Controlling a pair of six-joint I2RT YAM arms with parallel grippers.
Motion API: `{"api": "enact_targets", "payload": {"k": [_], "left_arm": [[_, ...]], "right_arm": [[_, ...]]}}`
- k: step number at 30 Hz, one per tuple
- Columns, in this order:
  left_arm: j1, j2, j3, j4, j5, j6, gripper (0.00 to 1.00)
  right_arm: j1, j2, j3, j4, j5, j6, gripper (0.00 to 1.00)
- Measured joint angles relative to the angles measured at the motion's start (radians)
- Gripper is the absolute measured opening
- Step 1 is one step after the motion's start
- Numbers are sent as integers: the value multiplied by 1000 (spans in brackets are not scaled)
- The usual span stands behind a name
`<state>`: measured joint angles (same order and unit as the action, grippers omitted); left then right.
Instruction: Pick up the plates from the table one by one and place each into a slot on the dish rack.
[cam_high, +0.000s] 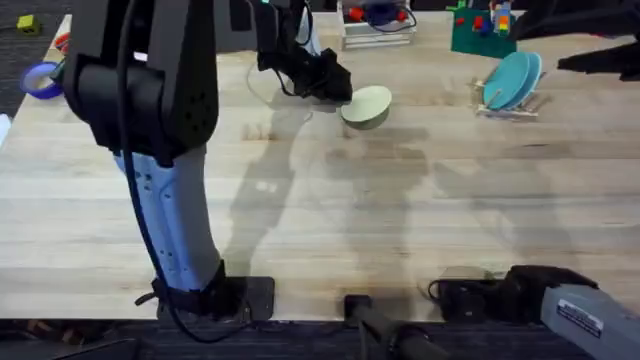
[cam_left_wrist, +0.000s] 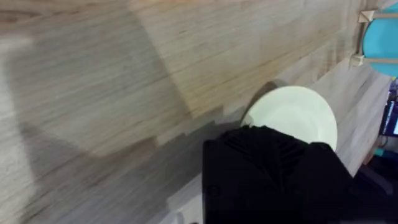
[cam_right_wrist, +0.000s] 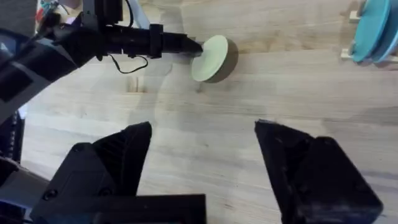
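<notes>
My left gripper (cam_high: 335, 85) is clamped on the pale yellow plate (cam_high: 367, 105), tilted just above the table (cam_high: 320, 220). Risk: edge-only grip may slip during transfer toward the dish rack (cam_high: 512, 108). My right gripper (cam_right_wrist: 202, 155) hangs open.

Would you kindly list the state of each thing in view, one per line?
Yellow plate: tilted, held at its edge by the left gripper.
Blue plate: standing on edge in the rack.
Left gripper: shut on the yellow plate.
Right gripper: open, empty.
</notes>
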<state>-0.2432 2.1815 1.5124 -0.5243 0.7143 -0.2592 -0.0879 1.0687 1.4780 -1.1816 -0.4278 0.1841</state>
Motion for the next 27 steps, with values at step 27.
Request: {"api": "enact_targets", "payload": {"k": [27], "left_arm": [[0,0,0,0,0,-4,38]], "right_arm": [[151,405,-95,160,-7,34,993]]}}
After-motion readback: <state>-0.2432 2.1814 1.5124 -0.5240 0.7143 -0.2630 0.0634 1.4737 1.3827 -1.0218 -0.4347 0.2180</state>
